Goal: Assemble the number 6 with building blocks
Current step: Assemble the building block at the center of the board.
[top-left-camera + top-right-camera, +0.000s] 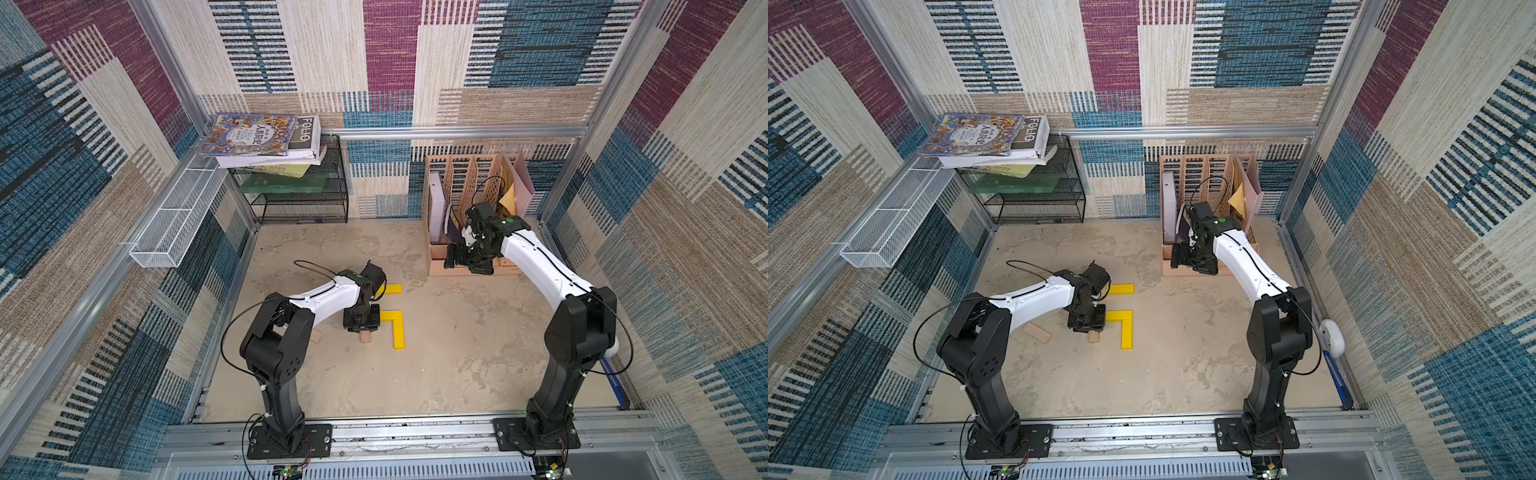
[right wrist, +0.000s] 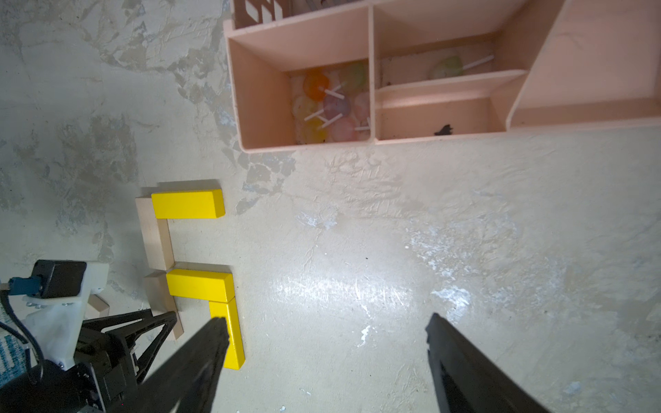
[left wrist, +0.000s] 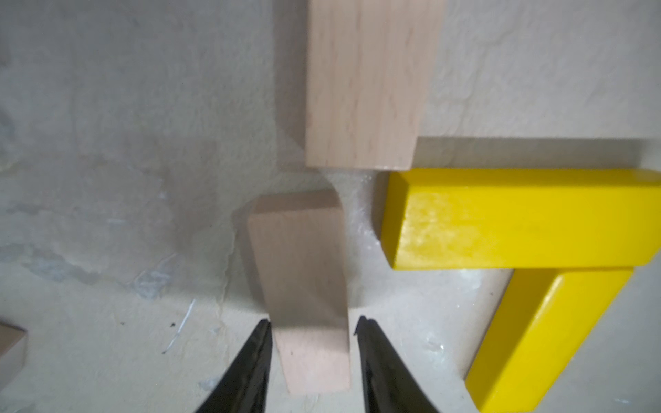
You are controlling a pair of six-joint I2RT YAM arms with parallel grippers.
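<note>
Left arm's bent low over the desk (image 1: 457,353), left hand (image 3: 311,320) straddling a pale wooden bar (image 3: 300,257) beside the yellow bars (image 3: 518,221), can't tell if it's squeezing. Right arm reaches toward the organiser (image 2: 264,100), right hand (image 2: 327,321) spread wide.

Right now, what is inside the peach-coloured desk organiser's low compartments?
Peach desk organiser: several coloured lollipops in one compartment, one pale lollipop in another; walls hide some floor.

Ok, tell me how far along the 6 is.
Done: three yellow bars and one wooden bar form the digit's top, middle, lower-right and upper-left strokes. In hand: the left gripper holds a second wooden bar at lower left. Left: the loose wooden bar as the bottom.
</note>
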